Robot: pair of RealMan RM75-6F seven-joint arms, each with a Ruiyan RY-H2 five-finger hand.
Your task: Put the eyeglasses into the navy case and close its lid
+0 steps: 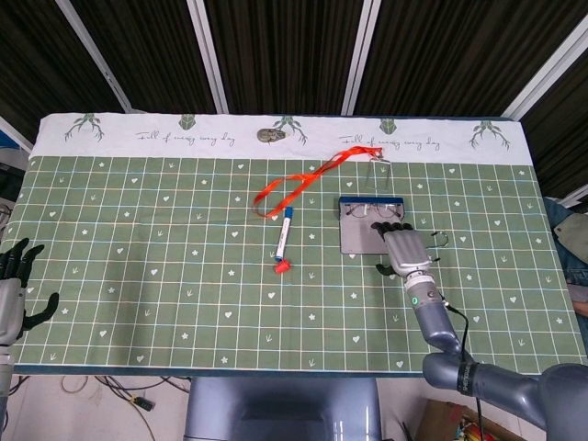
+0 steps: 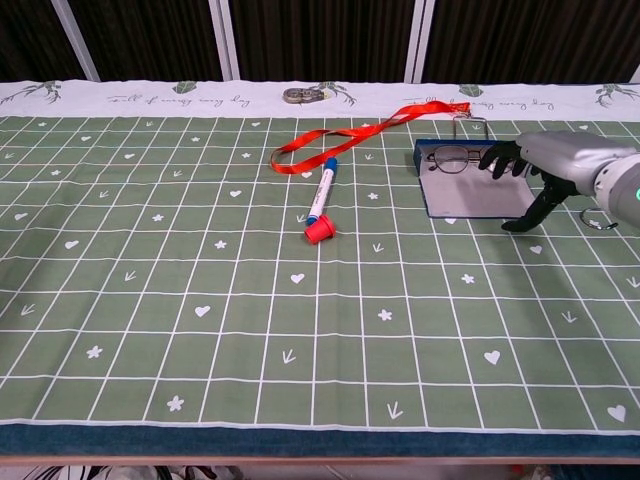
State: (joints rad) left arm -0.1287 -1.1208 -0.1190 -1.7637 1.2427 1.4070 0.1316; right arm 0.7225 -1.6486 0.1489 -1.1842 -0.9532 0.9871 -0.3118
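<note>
The thin, dark-rimmed wire eyeglasses [image 1: 374, 209] [image 2: 457, 157] lie folded in the far part of the open navy case [image 1: 363, 230] [image 2: 470, 190], a flat rectangular case with a grey inner lining and a blue far edge, resting on the green grid-patterned tablecloth [image 1: 165, 266] [image 2: 200, 300] right of the table's middle. The lid is not closed.

At about 4 o'clock from the glasses, the right hand [image 1: 405, 250] [image 2: 530, 170], grey with black fingers, is over the case's right edge and near corner. Its fingers are spread and hold nothing; in the chest view the fingertips [image 2: 497, 157] reach close to the glasses' right temple, though whether they touch cannot be told, and the thumb points down toward the cloth beside the case.

At 3 o'clock from the case, just beyond the hand, a small metal ring [image 1: 438, 241] [image 2: 596, 217] lies on the cloth. At 12 o'clock, a clear badge holder with a metal clip [image 1: 378, 170] [image 2: 470, 122] lies just beyond the case's far edge, attached to an orange-red ribbon lanyard [image 1: 303, 182] [image 2: 350, 137] that trails off toward 10 o'clock. At 9 o'clock lies a white marker pen with a blue end [image 1: 285, 230] [image 2: 322, 190], its red cap [image 1: 282, 266] [image 2: 320, 233] at the near tip. A small grey metal object [image 1: 271, 136] [image 2: 303, 95] lies on the white printed border toward 11 o'clock.

The left hand [image 1: 11, 285] is well apart at the table's far-left near edge, fingers spread, holding nothing.
</note>
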